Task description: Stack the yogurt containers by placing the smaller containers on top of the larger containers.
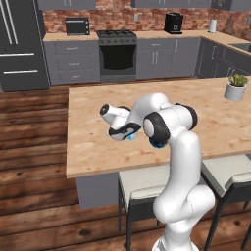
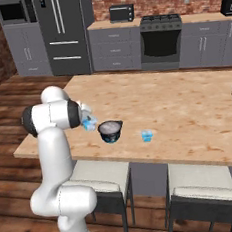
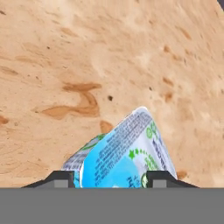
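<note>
Two small yogurt cups on your worktop (image 2: 188, 111): one (image 3: 127, 153) sits tilted between your claw (image 3: 109, 180) fingertips, jaws closed against its sides; the other (image 2: 147, 135) stands apart, right of the dark tub (image 2: 110, 131). One potted plant (image 1: 236, 87) at far edge.

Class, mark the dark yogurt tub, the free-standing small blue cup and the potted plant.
dark yogurt tub (image 2: 110, 130), right base view, side wall.
small blue cup (image 2: 147, 135), right base view, body.
potted plant (image 1: 236, 91), left base view, white pot.
</note>
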Available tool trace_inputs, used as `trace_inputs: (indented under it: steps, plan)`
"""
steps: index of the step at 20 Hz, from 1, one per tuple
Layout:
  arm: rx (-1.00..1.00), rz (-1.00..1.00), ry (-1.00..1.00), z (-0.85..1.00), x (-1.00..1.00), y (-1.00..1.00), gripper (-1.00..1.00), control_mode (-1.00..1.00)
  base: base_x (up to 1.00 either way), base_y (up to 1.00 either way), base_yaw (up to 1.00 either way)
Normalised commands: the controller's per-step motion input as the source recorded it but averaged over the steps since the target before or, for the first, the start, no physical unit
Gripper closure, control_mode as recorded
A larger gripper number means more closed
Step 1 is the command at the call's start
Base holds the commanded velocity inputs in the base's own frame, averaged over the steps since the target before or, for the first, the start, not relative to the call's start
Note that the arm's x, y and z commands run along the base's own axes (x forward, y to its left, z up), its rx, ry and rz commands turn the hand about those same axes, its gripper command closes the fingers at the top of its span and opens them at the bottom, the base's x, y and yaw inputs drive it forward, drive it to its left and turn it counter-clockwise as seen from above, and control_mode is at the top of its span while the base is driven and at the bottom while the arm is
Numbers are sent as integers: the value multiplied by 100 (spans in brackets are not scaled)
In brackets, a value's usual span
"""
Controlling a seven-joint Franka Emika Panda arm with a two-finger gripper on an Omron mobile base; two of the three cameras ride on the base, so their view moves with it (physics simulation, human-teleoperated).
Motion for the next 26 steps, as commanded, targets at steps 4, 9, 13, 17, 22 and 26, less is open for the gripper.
trace_inputs:
  steps: [4,9,13,17,22,26]
  plan:
    - [-4,0,-11,28,-7,0,100,-100,0,0,0]
    - [-9,0,-12,39,-9,0,100,-100,0,0,0]
    - [-12,-1,-11,30,-8,0,100,-100,0,0,0]
    - [-14,-2,-6,31,-11,0,100,-100,0,0,0]
    - [-10,-1,0,37,-16,0,100,-100,0,0,0]
    - [-4,0,0,46,-24,0,100,-100,0,0,0]
